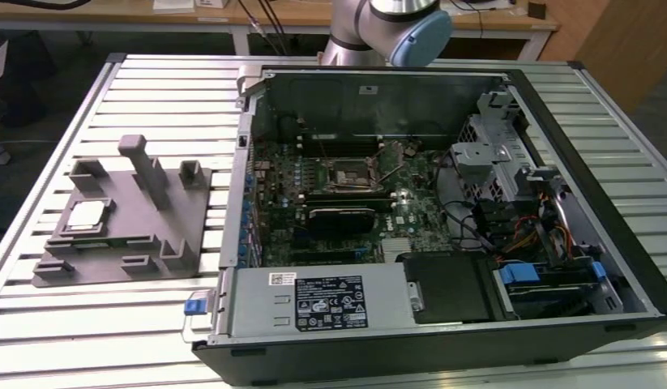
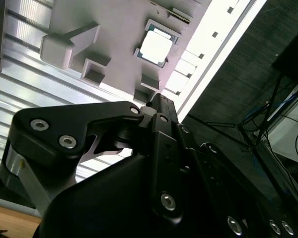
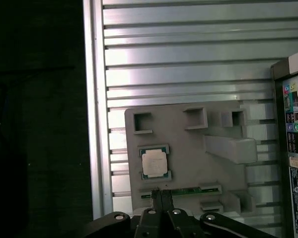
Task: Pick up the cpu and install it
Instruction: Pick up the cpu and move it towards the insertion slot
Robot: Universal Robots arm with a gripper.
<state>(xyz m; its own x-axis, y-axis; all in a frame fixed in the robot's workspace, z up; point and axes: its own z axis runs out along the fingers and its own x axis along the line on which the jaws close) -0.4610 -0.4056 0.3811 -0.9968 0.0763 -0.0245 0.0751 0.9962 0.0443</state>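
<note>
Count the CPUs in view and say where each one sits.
1. The cpu lies flat on the grey fixture plate, to the exterior view's left of the open computer case. Others may be hidden inside the case.

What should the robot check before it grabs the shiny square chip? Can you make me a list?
1. The cpu lies flat in its seat on the grey fixture plate, silver top up: ok.
2. Nothing lies on top of the cpu: ok.
3. End effector is empty: ok.
4. End effector is open enough to grab: not ok, its fingers are together.
5. Computer case is open on top: ok.
6. Motherboard socket is empty and unlatched: cannot tell.
</note>
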